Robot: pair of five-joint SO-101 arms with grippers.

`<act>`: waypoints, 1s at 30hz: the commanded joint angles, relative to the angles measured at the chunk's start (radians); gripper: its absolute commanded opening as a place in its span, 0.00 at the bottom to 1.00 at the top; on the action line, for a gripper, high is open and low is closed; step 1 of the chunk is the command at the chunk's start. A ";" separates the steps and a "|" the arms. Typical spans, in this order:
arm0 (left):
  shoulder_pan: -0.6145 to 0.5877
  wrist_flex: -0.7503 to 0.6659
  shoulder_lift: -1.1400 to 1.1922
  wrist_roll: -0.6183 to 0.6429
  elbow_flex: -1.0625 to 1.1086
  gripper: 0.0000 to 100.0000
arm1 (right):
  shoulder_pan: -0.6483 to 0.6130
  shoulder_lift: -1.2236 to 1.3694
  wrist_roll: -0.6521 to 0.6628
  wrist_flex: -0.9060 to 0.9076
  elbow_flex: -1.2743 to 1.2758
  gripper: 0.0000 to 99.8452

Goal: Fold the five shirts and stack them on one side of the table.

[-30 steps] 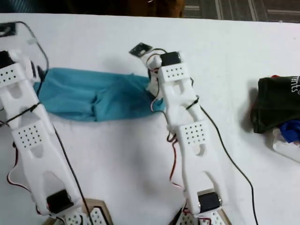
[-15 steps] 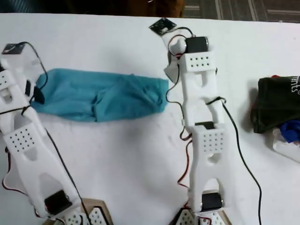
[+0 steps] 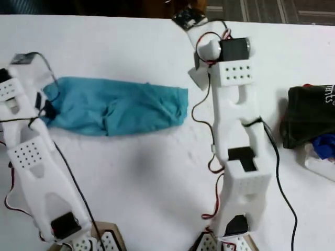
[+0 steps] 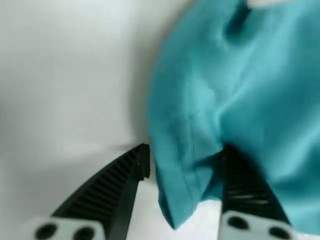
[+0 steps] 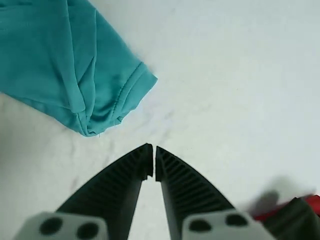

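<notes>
Near the left edge of the white tabletop (image 3: 131, 183), straddling the end hem of the long-folded teal cotton shirt (image 3: 115, 107) with the left jaws parted. Hovering the right jaws, closed and empty, just past the shirt's other end. Likely calling for pinching both fabric layers deep before lifting, then carrying that end over evenly, not dragging.

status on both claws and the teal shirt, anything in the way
Left claw open, straddling one end of the teal shirt. Right claw shut, empty, off the other end. Dark folded shirt aside, nothing blocking.
</notes>
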 commanded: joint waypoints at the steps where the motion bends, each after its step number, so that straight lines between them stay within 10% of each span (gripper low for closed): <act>1: 0.072 0.005 0.031 0.049 0.051 0.25 | 0.030 -0.113 0.008 0.021 -0.005 0.02; 7: 0.075 0.032 0.046 0.058 0.002 0.24 | 0.073 -0.170 0.008 0.021 -0.005 0.02; 12: 0.097 0.032 0.044 0.058 -0.002 0.01 | 0.096 -0.188 0.008 0.021 -0.005 0.02; 30: 0.446 0.068 -0.358 0.203 0.143 0.03 | 0.239 -0.234 0.008 0.021 -0.005 0.02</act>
